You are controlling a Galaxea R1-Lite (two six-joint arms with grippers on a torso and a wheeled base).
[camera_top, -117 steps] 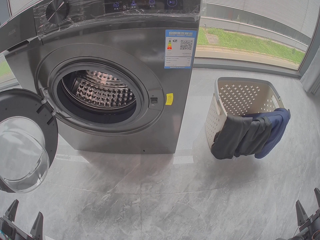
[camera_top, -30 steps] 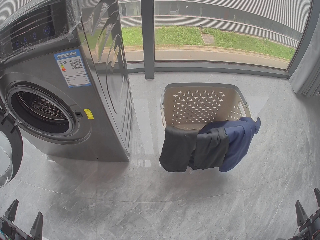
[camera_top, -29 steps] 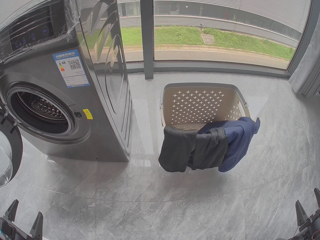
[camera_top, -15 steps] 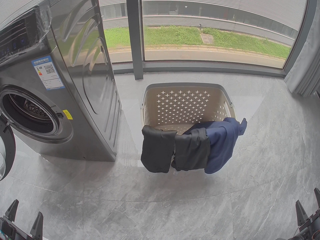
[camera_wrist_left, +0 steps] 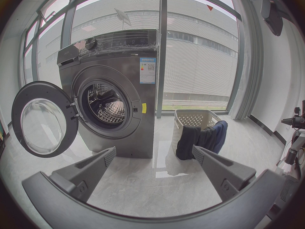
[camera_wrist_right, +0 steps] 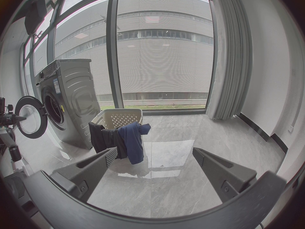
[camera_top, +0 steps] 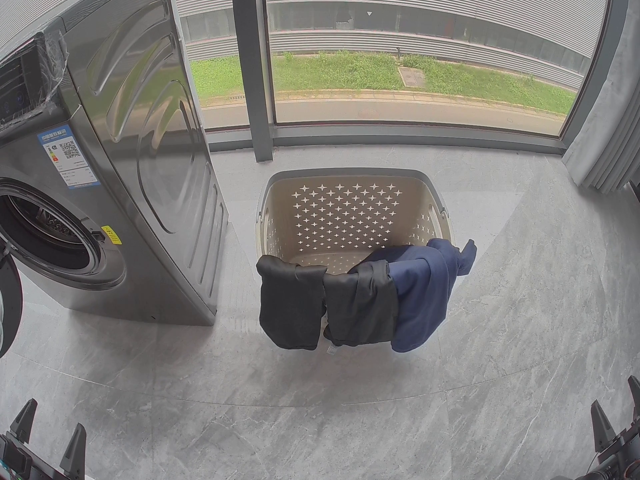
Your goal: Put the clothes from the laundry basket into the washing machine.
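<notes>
The cream laundry basket (camera_top: 352,176), pierced with star-shaped holes, stands on the grey floor (camera_top: 333,421) just beside the washing machine (camera_top: 160,141); dark clothes (camera_top: 291,305) and a navy blue garment (camera_top: 417,295) hang over its near rim; the machine's round door (camera_wrist_left: 44,120) stands open; the left gripper (camera_wrist_left: 153,149) and right gripper (camera_wrist_right: 154,150) both gape wide, holding nothing.

- You have a grey marbled floor (camera_top: 320,428) underfoot.
- At the far side stands a tall window (camera_top: 427,8), with its dark post (camera_top: 252,68) left of centre.
- A pale curtain (camera_top: 610,128) hangs at your far right.
- Outside lies a grass strip (camera_top: 373,73).
</notes>
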